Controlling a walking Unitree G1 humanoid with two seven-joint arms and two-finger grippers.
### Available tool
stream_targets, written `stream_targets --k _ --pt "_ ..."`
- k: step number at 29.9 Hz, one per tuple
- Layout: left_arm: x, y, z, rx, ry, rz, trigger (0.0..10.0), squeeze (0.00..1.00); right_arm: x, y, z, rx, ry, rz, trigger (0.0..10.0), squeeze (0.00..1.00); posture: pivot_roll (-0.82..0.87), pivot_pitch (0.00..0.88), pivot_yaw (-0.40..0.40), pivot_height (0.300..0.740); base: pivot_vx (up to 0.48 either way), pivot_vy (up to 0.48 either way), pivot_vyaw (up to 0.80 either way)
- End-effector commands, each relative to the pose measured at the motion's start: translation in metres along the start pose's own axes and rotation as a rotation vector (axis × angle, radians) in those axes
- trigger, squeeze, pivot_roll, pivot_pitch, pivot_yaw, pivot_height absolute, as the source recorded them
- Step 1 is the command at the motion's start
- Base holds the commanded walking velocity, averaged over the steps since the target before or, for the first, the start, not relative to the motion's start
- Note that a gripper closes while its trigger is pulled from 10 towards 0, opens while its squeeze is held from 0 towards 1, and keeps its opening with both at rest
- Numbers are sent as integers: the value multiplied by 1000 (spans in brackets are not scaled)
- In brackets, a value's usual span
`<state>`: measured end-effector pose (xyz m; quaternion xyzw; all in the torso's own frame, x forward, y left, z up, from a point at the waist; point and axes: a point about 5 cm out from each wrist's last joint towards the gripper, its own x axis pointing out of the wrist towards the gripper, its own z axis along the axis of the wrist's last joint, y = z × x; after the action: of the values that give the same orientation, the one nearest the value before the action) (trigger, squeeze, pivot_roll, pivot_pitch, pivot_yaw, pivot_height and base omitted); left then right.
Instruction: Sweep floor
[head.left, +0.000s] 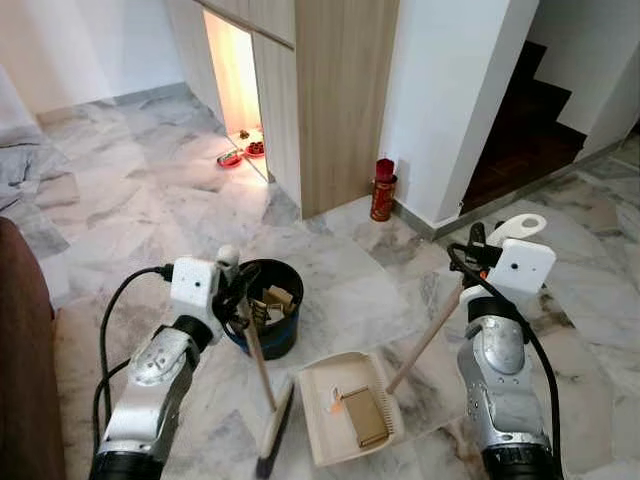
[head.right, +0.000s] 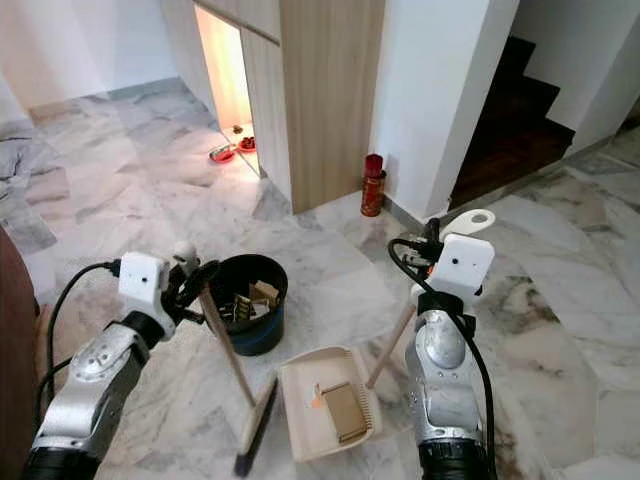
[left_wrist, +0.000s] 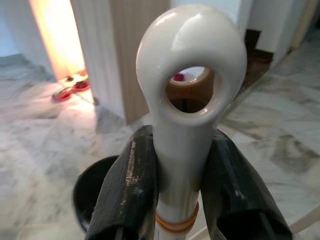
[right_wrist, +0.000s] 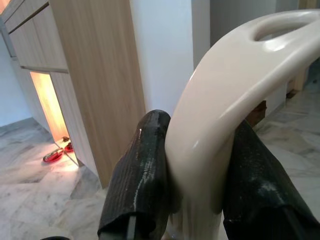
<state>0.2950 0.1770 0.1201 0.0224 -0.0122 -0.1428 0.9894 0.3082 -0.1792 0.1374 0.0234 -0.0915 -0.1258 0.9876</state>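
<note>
A: So — how far along is the sweeping, judging by the dustpan (head.left: 348, 408)?

B: Well along, I'd say. A brown cardboard piece and a small scrap already lie in the dustpan, and the dark bucket (head.left: 266, 306) just behind it holds more cardboard bits. The marble floor (head.left: 140, 200) around the dustpan looks free of litter, so what seems left is tipping the load into the bucket.

A: And the tools?

B: The left gripper (left_wrist: 182, 200) is clenched on the broom (head.left: 262, 380) near its white looped top; the broom head rests on the floor right beside the dustpan's open edge. The right gripper (right_wrist: 197, 200) is clamped on the dustpan's cream handle end, on the side away from the bucket.

A: Anything the wrist views add?

B: They show the finger pads pressed against each handle — the head views can't confirm that. The head views, though, show the dustpan's contents and a red can (head.left: 383, 189) beyond the bucket.
</note>
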Motion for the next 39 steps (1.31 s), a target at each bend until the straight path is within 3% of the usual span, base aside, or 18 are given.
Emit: stream_targets --k 1,13,25,39 --pt "-1 10 14 58 -41 62 10000 0 6 3 11 16 -47 7 10000 0 -31 0 23 740 0 0 0" --pt "-6 33 14 125 -26 300 10000 0 13 -2 19 18 -70 -12 10000 0 -28 0 17 740 0 0 0" --pt "-8 30 11 111 -73 317 10000 0 24 5 42 67 -142 -1 10000 0 -26 0 14 740 0 0 145" --pt "-6 24 12 104 -101 305 10000 0 23 0 42 79 -140 -18 10000 0 -30 0 20 740 0 0 552"
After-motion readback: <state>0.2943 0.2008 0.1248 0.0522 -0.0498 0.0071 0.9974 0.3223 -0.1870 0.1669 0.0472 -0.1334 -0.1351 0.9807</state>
